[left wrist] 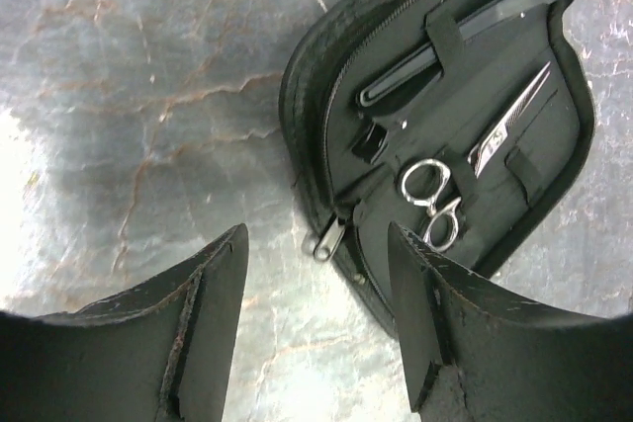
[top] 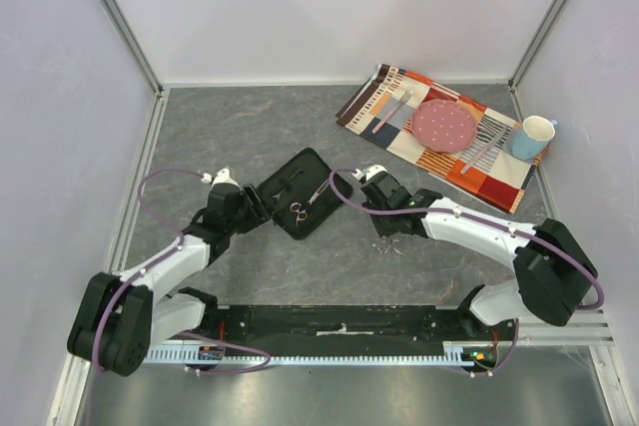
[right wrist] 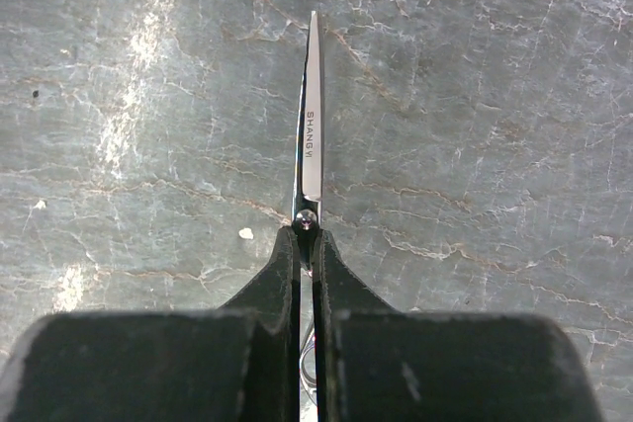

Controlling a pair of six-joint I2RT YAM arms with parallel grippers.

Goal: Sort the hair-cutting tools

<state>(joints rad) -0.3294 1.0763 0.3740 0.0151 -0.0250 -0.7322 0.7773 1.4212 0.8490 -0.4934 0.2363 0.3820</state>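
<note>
Jaws of right gripper [right wrist: 307, 244] pinch slim silver-metal scissors [right wrist: 313, 126], blades pointing to frame top. Left gripper [left wrist: 316, 234] spread, lower frame. Upper right: open black zip fabric case [left wrist: 307, 86] holding second silver scissors [left wrist: 435, 200] and thin black hair clip [left wrist: 445, 32].

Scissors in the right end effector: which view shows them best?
Right wrist: scissors blade large and central, right end effector pinching its pivot. Top external barely resolves them; left wrist shows only the cased pair.

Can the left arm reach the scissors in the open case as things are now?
Probably yes: the left end effector is open beside the case, and only a strap crosses the scissors.
</note>
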